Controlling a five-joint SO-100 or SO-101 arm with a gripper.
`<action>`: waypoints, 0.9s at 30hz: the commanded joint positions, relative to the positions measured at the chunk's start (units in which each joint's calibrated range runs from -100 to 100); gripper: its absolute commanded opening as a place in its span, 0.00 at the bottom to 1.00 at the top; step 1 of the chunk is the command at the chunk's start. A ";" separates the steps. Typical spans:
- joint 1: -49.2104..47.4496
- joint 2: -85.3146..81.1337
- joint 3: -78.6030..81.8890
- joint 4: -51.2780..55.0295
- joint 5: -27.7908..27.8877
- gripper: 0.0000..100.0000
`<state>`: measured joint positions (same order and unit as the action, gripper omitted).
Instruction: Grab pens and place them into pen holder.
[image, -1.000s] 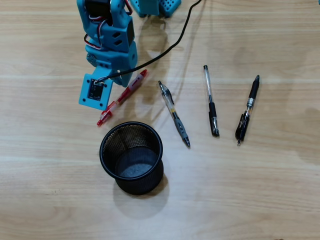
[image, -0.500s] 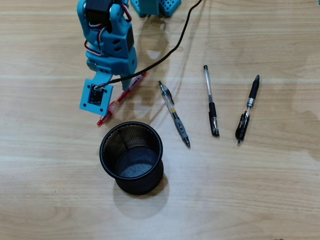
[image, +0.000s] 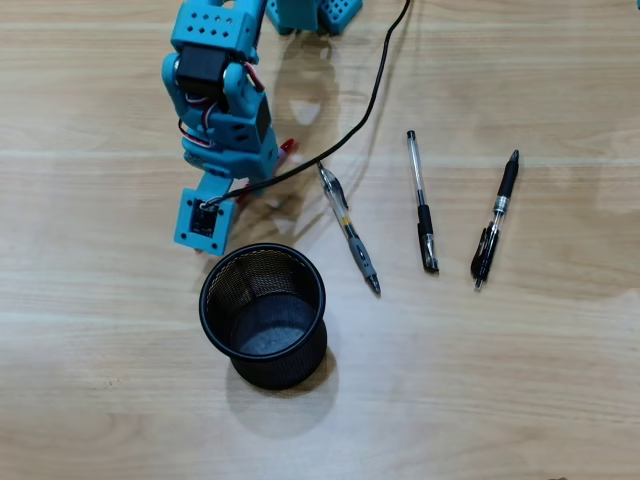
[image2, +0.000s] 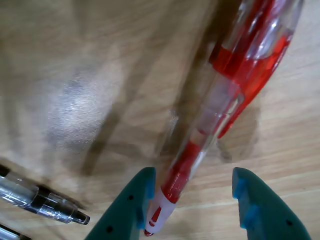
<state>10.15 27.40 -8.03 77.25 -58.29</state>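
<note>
A: What is the gripper (image2: 192, 205) doing?

B: In the wrist view its two teal fingers (image2: 131, 210) are spread apart, with the red-and-clear pen (image2: 227, 95) lying on the table (image2: 75, 75) between them. The pen's white end sits close against one finger; the other finger stands clear of it. The picture is a bit blurred, so I can't say for sure whether that near finger touches the pen.

A: And from above?

B: The arm (image: 222, 110) covers most of that pen; only a red tip (image: 287, 147) peeks out beside it. The pen holder (image: 263, 315) stands upright just beyond the gripper's end, with nothing I can make out inside.

A: The other pens?

B: Off to the gripper's side in the overhead view: the grey-and-clear pen (image: 348, 227) nearest, then a black-and-clear pen (image: 421, 200), and the second black one (image: 495, 220) farthest. All three lie flat, apart from each other. A black cable (image: 360, 110) runs over the table from the arm.
</note>
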 joint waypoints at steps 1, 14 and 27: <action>0.52 0.95 -0.75 -2.04 0.09 0.17; 1.15 2.47 -0.39 -4.02 -0.16 0.17; 3.42 1.71 -0.30 -3.59 -0.16 0.02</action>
<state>12.13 29.94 -8.21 73.62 -58.29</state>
